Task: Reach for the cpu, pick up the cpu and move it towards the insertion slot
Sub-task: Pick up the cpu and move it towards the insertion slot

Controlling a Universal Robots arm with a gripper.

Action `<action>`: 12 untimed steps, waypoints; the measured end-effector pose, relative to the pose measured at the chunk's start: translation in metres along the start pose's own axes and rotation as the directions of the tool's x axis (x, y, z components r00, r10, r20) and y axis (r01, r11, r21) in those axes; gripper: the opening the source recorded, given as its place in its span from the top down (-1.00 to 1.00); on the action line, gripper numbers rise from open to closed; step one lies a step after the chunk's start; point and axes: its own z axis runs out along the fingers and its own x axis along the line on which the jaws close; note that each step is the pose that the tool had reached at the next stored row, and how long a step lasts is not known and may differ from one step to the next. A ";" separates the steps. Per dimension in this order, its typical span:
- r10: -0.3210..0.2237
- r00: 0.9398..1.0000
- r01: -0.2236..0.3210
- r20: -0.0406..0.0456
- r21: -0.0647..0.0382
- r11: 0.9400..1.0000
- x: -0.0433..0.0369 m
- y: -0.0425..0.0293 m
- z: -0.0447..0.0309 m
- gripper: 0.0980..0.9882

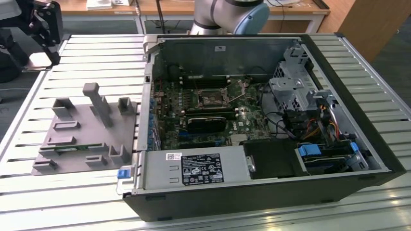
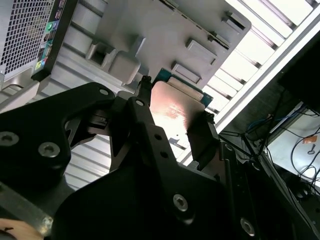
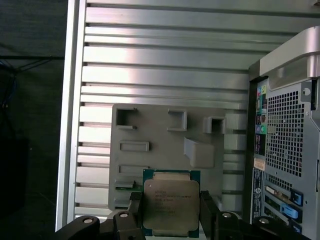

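Silver-topped cpu clamped in my gripper, held above the grey fixture tray, at the exterior view's left of the computer case. Pick-up judged complete; the insertion slot is well apart, not yet reached.

The cpu – a small flat square chip with a shiny silver metal top and a green rim – sits clamped in the black gripper, one finger against each of two opposite edges. Beneath it lies a grey moulded fixture plate with raised blocks and square recesses, resting on a slatted aluminium table. A narrow green strip lies on the plate near the chip. Beside the plate stands a grey computer case – perforated grille and coloured ports showing.
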 end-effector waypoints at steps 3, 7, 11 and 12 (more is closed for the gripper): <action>0.000 1.000 0.000 0.000 0.000 1.000 -0.0041 -0.0001 0.0000 0.00; 0.000 1.000 0.000 0.000 0.000 1.000 -0.0100 -0.0003 0.0000 0.00; 0.000 1.000 0.000 0.000 0.000 1.000 -0.0159 -0.0005 -0.0001 0.00; 0.000 1.000 0.000 0.000 0.000 1.000 -0.0173 -0.0006 -0.0001 0.00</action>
